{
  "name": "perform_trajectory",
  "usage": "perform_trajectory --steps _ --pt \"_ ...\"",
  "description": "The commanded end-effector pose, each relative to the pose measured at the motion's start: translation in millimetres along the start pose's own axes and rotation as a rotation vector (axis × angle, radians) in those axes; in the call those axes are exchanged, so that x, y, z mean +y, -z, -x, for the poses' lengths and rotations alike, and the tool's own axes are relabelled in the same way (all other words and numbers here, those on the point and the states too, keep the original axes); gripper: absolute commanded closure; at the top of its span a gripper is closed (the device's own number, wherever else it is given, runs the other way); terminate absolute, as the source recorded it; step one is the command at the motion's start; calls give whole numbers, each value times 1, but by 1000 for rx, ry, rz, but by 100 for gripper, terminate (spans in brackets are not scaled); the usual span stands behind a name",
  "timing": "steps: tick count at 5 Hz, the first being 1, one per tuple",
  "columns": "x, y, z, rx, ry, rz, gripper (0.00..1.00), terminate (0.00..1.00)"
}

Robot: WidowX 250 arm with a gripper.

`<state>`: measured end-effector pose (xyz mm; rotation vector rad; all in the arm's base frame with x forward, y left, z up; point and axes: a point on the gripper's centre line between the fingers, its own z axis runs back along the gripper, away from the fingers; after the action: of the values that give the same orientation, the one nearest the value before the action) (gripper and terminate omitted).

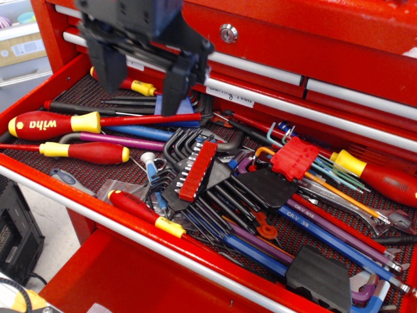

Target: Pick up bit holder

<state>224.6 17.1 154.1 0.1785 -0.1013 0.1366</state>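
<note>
Far left of the open drawer [39, 98]: a red-and-yellow "wiha" screwdriver [55, 124] is lying across the black liner, handle to the left, its red shaft running right. Just below it a second red screwdriver with yellow collar [85, 152] is lying nearly parallel, with a purple-shafted tool [124, 141] sitting between the two.

Upper left: my claw [140, 72] is hanging above the back part of the drawer, released, its two dark fingers [174, 85] pointing down and standing well apart with nothing between them. It is touching no tool. Behind it another red screwdriver handle with a yellow band [133, 85] is showing, and a blue flat piece [182, 107] is lying just under the right finger.

Front left: a smaller red screwdriver with yellow tip collar [144, 213] is resting along the drawer's silver front rail [98, 215].

Centre: the bit holder [198, 171] is lying tilted, its long axis running from upper right to lower left, silvery bits showing along one edge. It is resting on top of a fan of black hex keys [195, 195], well apart from my claw, below and to the right of it.

Right of centre: a squarish red holder [294, 158] with coloured hex keys fanning out is lying near a black holder [267, 186]. Far right: a large red handle with yellow collar [378, 177]. Lower right: a black block [319, 277] with long blue and purple keys [339, 244].
</note>
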Motion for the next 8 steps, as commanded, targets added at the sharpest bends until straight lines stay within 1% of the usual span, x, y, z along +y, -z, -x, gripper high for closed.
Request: perform_trajectory --steps 1,2,4,5,6,7,8 --pt "-12 31 -36 -50 10 33 0 0" --pt "-12 55 -43 -89 41 58 0 0" --pt "-28 86 -51 -108 72 94 0 0" --pt "-28 100 -50 -131 78 106 0 0" --pt "-28 124 -50 -150 51 115 0 0" --pt "-32 137 -50 -169 38 153 0 0" --pt "-37 143 -49 -191 22 159 0 0"
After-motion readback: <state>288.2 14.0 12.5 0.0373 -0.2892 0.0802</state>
